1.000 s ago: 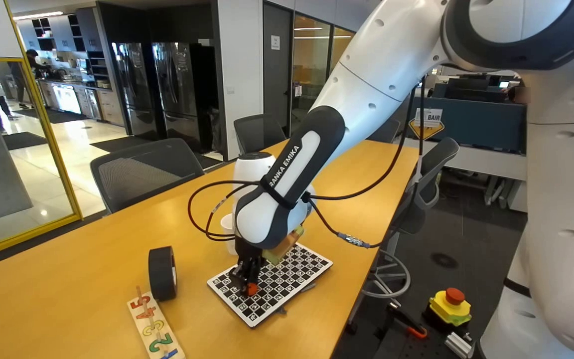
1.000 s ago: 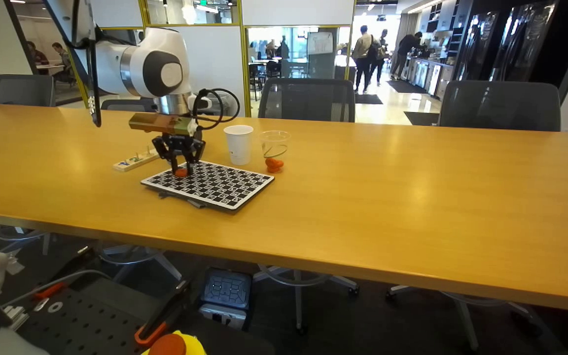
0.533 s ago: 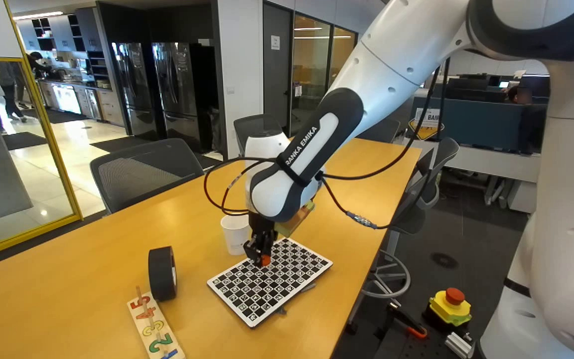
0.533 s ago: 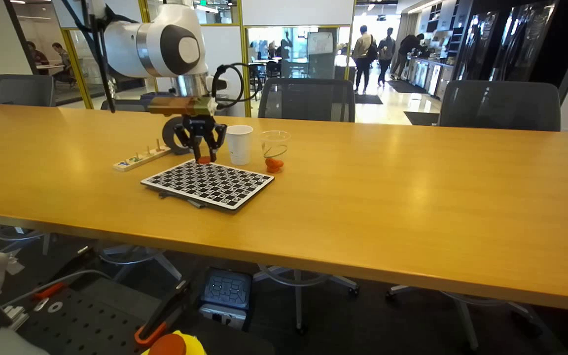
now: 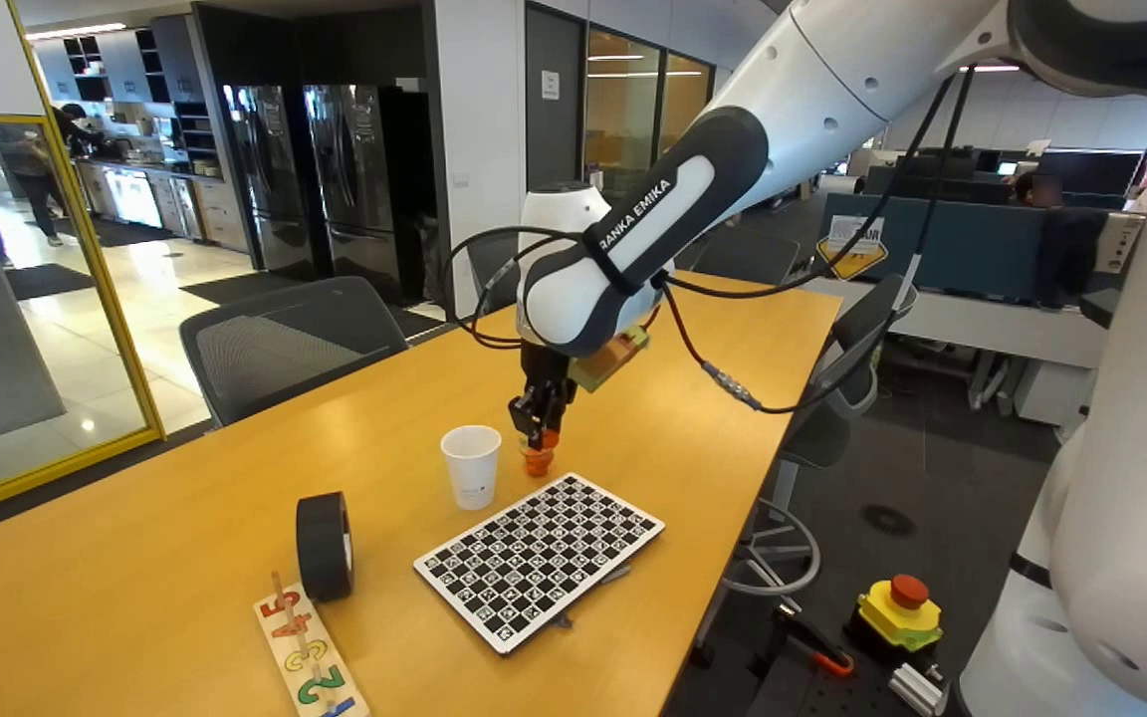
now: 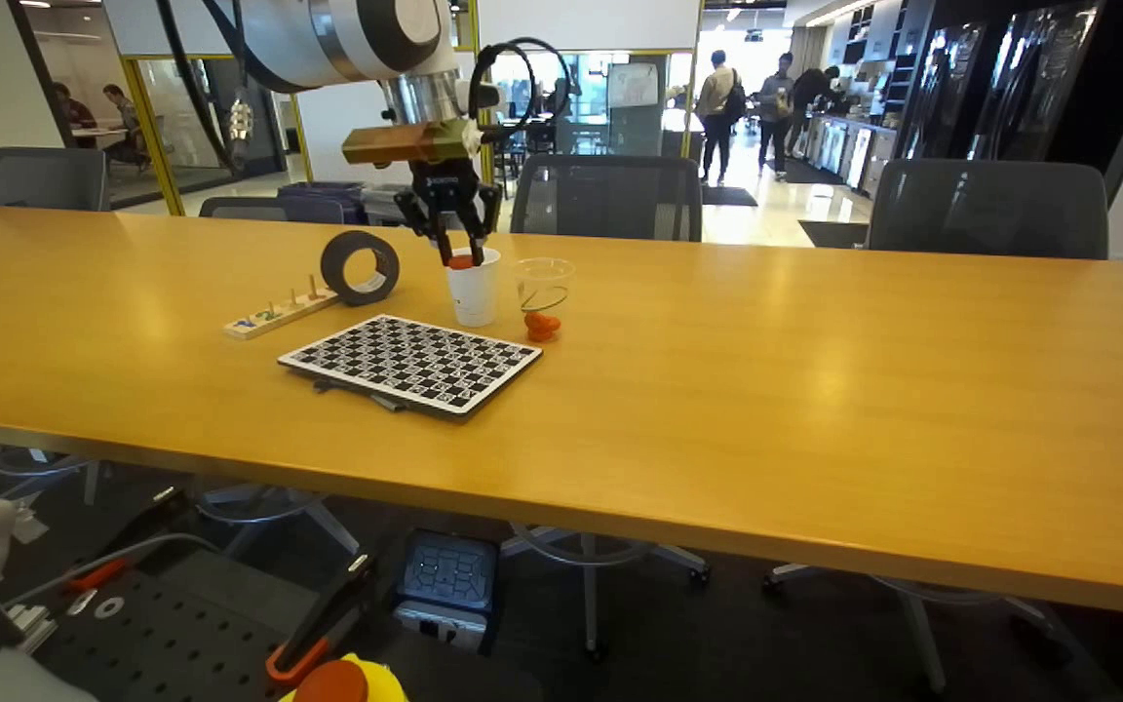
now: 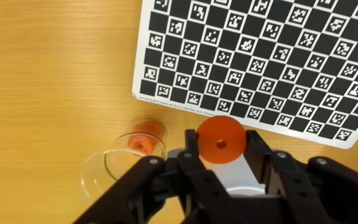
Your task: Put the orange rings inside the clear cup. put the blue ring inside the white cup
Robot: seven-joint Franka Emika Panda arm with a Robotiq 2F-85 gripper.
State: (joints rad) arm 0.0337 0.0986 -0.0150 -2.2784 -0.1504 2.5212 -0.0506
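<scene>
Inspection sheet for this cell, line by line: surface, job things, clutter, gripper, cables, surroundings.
Surface: light-brown wooden table.
Small see-through plastic cup: upright, round orange rings inside.
Tapered opaque white cup: upright, inner bottom hidden.
Small blue ring: nothing seen.
Clutter: checkered black-and-white board; black tape roll standing on edge near a numbered wooden peg strip.
Black two-finger gripper: shut on a flat orange disc-like ring, outside both cups.
Black cables: looping beside the white robot arm.
Surroundings: dark mesh-backed chairs beside the table; people in the background.
</scene>
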